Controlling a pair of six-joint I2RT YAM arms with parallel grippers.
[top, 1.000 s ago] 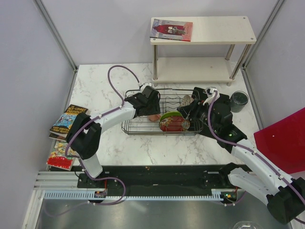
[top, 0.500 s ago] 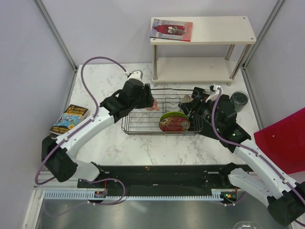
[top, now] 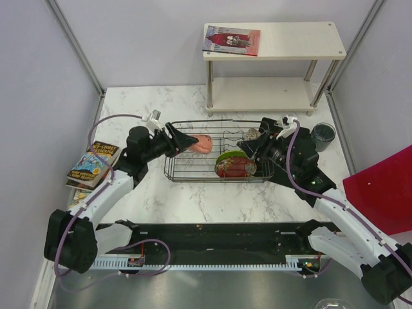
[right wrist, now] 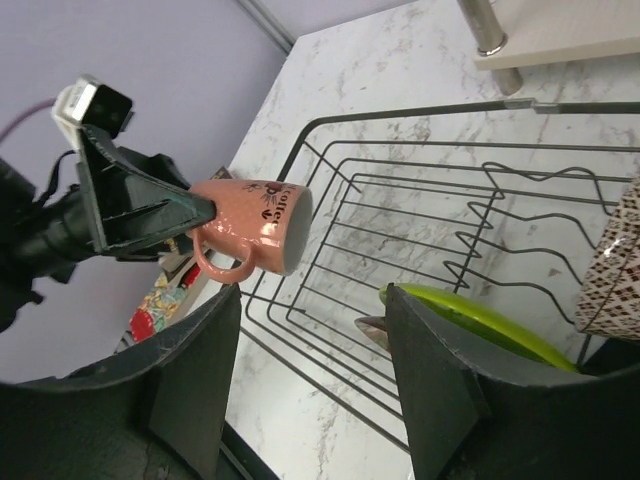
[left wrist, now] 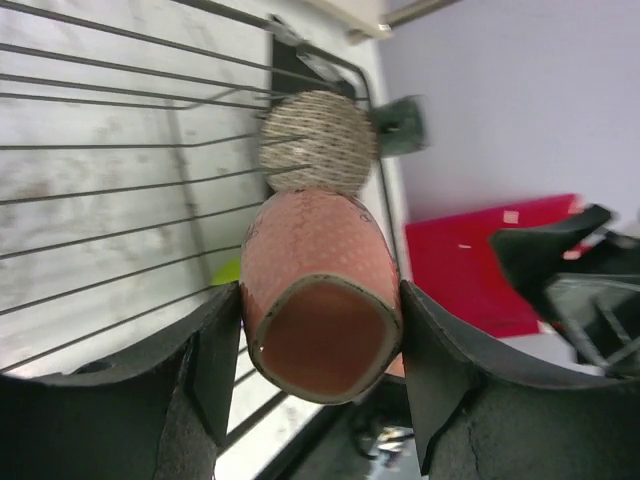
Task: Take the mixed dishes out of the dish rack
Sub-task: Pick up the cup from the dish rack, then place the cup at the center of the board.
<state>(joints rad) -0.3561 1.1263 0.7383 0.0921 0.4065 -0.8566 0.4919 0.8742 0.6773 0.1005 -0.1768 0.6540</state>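
Note:
My left gripper point(top: 188, 143) is shut on the small pink cup point(top: 202, 145) and holds it on its side in the air over the left end of the dish rack point(top: 193, 174). The left wrist view shows the cup point(left wrist: 320, 290) clamped between both fingers. The lime-green plate point(top: 228, 156) and the red patterned dish point(top: 235, 168) stand upright in the rack's right half, with the grey-beige bowl point(top: 252, 135) behind them. My right gripper point(top: 255, 152) is open and empty just above the plate point(right wrist: 480, 320). The dark cup point(top: 322, 135) stands on the table to the right of the rack.
A two-tier shelf point(top: 290, 48) with a book point(top: 232, 40) on top stands behind the rack. Books point(top: 93, 161) lie at the table's left edge. A red board point(top: 380, 187) is at the right.
My left arm has lifted the pink cup out of the rack and drawn back to the left with it. The right arm has barely moved.

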